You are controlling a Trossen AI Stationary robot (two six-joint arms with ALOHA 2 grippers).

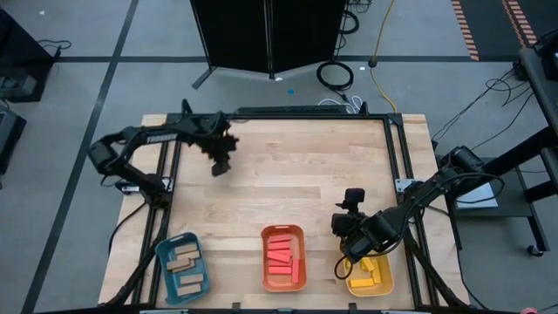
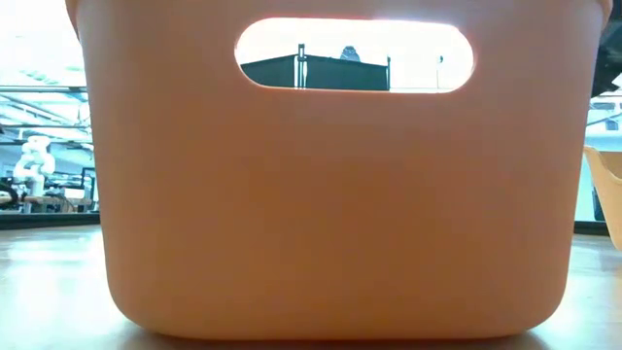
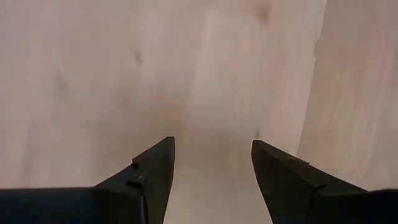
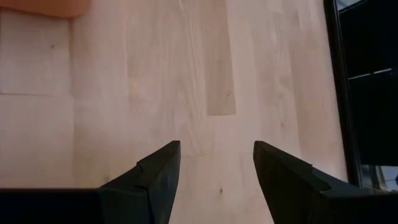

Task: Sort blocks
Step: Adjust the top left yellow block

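Three trays hold sorted blocks [image 1: 283,258] — both arms' fingers open, empty.

Blocks [image 1: 282,259] in three trays [image 1: 301,234] along the table's [image 1: 288,174] near edge, side by side.

I took the orange tray [image 1: 283,258] at the table's [image 1: 288,166] near edge as my landmark. To its left sat a blue tray [image 1: 166,262], to its right a yellow tray [image 1: 384,281], all three in one row. Beyond the table's far edge from the orange tray I saw a dark cabinet [image 1: 270,33], with a black cable coil [image 1: 335,74] and a yellow cable [image 1: 381,44] on the floor beside it.
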